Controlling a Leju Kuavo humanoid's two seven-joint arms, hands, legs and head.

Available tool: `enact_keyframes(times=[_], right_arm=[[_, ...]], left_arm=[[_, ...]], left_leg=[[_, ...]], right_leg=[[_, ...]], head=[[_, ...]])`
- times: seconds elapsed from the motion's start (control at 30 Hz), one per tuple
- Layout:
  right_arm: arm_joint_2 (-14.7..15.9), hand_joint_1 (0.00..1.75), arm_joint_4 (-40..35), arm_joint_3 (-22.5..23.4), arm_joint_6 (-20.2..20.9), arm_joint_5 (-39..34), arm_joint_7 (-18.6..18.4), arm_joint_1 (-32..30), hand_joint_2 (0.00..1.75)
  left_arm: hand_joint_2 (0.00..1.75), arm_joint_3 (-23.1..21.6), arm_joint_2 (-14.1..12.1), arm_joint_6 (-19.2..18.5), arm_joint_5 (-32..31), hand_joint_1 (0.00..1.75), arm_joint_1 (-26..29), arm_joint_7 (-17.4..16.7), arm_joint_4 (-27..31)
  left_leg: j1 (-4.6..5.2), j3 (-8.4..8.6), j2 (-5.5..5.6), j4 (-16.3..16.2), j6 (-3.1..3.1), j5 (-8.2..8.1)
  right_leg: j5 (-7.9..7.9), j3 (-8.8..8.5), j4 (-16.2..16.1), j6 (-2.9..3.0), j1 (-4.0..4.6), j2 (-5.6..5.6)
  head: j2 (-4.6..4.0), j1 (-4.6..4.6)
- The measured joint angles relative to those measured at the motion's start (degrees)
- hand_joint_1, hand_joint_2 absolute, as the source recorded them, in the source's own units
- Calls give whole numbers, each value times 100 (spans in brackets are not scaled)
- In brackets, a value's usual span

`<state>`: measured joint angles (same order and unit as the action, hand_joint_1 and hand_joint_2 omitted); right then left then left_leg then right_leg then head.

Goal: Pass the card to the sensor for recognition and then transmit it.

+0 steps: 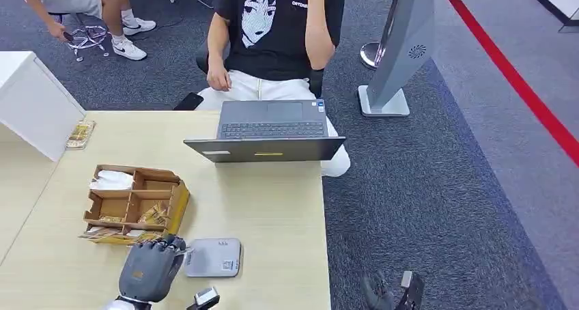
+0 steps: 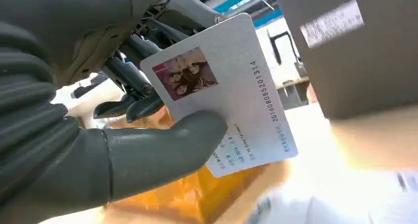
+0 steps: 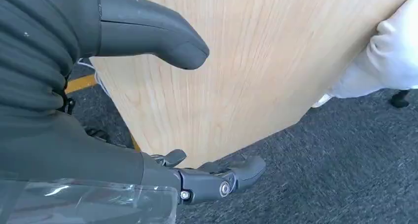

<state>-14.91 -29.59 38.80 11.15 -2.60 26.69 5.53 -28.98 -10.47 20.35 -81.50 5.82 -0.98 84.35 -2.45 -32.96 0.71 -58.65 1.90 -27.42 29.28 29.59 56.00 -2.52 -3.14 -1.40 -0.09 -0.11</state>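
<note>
Left hand (image 2: pixel 113 135) pinched the card (image 2: pixel 224 93) thumb-to-fingers, face exposed, just beside the grey sensor (image 1: pixel 213 257) on the surface (image 1: pixel 273 207), probably for scanning. Right hand (image 3: pixel 148 110) hung open, holding nothing.

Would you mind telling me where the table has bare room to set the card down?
Bare wood lies between the laptop and the grey sensor, and along the table edge to the sensor's right. It is crowded around the cardboard box, where the left hand holds the card.
</note>
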Motion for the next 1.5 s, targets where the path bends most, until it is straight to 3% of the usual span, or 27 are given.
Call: enact_keyframes(times=[0.3,0.63,0.8,0.93,1.2,1.5], right_arm=[[4,0,0,-39,7,-48,-22,-2,175],[7,0,0,-68,11,-46,-20,-1,175],[13,0,0,-159,52,20,-15,-21,175],[15,0,0,-203,111,55,-30,-38,175],[15,0,0,-278,164,20,-68,-87,175],[15,0,7,-299,264,61,-2,-277,175]], left_arm=[[175,518,-100,-236,-92,175,-420,125,898],[175,690,-205,-238,-90,175,-589,81,1171],[175,1070,-474,-775,273,175,-1048,-127,1289],[175,1446,-682,-944,498,175,-1316,-105,1274],[175,1821,-754,-780,616,175,-1280,-122,1259],[175,1871,-686,-658,632,175,-1017,-114,1289]], left_leg=[[0,1,0,0,1,2],[0,0,0,0,1,1],[-3,1,0,0,4,6],[-3,1,0,0,4,6],[-1,-1,0,0,4,4],[-1,-1,0,0,4,4]], right_leg=[[-2,-1,2,1,0,0],[-1,3,1,0,0,0],[-2,2,10,2,2,0],[-2,2,12,2,1,-1],[0,4,10,2,0,-2],[0,1,10,1,1,0]], head=[[-2,-2],[-2,0],[-2,-2],[-2,-2],[-2,-2],[-2,0]])
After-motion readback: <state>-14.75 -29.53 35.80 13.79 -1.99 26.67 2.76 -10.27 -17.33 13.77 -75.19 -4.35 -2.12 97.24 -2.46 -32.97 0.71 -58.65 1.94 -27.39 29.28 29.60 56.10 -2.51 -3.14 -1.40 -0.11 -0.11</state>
